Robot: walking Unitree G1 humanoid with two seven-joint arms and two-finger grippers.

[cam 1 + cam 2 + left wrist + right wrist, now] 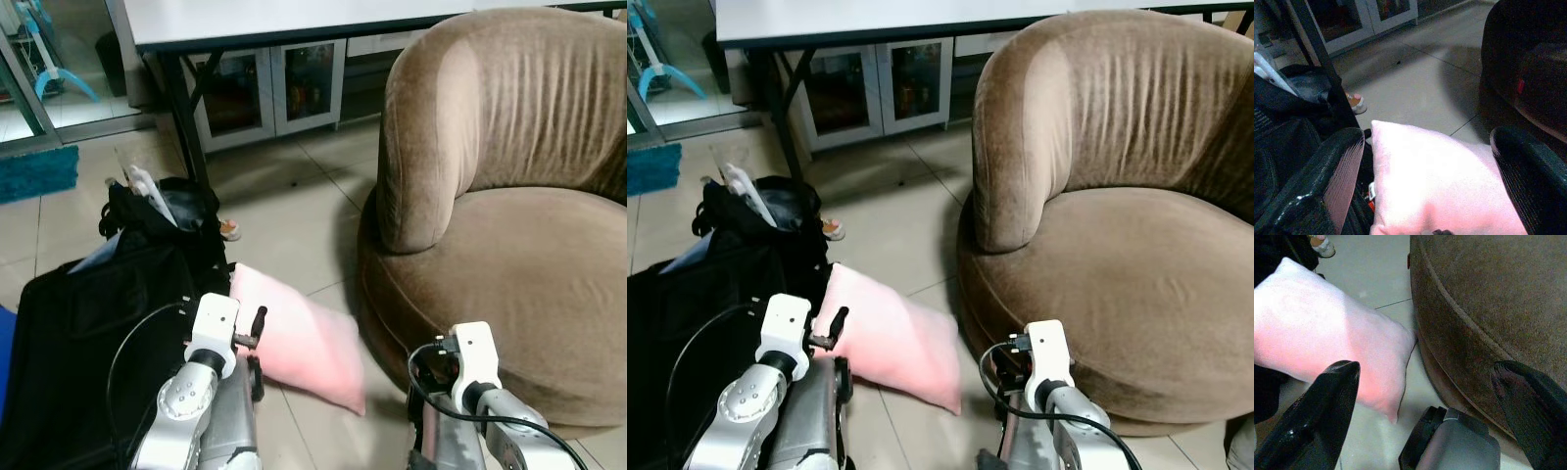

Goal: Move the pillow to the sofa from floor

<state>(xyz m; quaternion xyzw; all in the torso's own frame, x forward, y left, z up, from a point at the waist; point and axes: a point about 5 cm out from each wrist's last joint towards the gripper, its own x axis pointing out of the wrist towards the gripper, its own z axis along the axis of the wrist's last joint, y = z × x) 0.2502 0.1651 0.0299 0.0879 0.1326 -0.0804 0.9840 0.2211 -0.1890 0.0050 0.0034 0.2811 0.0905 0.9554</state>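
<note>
Head views: I see the pink pillow (299,343) lying on the tiled floor (284,211), one edge against the black bag (88,333), its far corner just beside the base of the brown velvet sofa (509,245).
Room to move: bare tile runs ahead between bag and sofa up to the table (274,20) and glass-door cabinet (269,88).
Left wrist view: my left gripper (1425,191) is spread wide, the soft pillow between its fingers (1327,181) and close beneath.
Right wrist view: my right gripper (1430,416) is wide too, one finger over the pillow's corner, the other before the sofa's rounded, seamed base.
Writing: none I can read.
</note>
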